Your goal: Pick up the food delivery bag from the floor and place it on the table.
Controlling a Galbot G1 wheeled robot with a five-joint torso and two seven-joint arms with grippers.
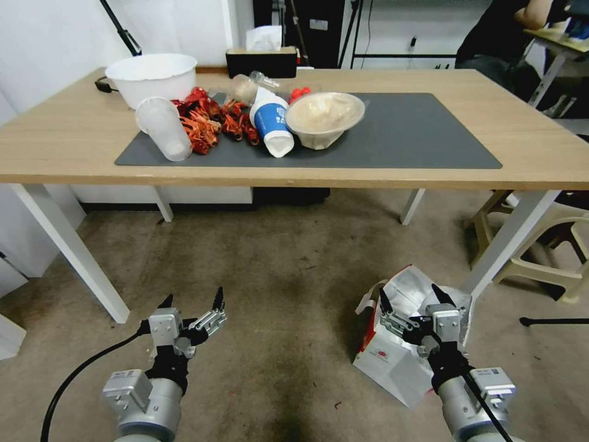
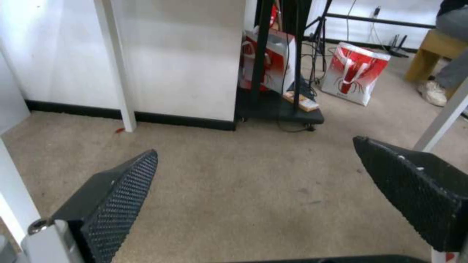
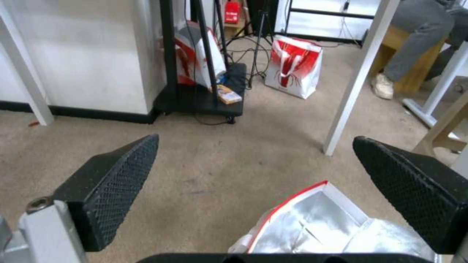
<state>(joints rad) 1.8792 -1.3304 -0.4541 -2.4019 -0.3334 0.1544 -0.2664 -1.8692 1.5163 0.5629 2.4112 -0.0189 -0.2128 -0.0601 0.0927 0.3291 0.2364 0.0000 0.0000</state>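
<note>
The food delivery bag [image 1: 388, 363] stands upright on the floor [image 1: 276, 270] at the lower right, close to a white leg of the table [image 1: 73, 141]. Its mouth is open and shows silver foil, with a red edge and a small red logo on the white face. My right gripper [image 1: 413, 298] hovers open high above and well short of the bag's mouth. In the right wrist view the bag's foil opening [image 3: 317, 226] sits low between the spread fingers [image 3: 122, 175]. My left gripper [image 1: 192, 301] hangs open over bare floor on the left, holding nothing. The left wrist view has its fingers [image 2: 122, 193] apart above carpet.
The table's dark mat [image 1: 417, 135] carries cups, red crayfish and a covered bowl at its left half, with a white bowl on the bare wood behind. Table legs [image 1: 509, 245] [image 1: 73, 258] flank the floor space. A beige stool [image 1: 552, 245] stands right. Another red-white bag [image 3: 292, 67] and a black stand base [image 3: 204, 98] sit beyond.
</note>
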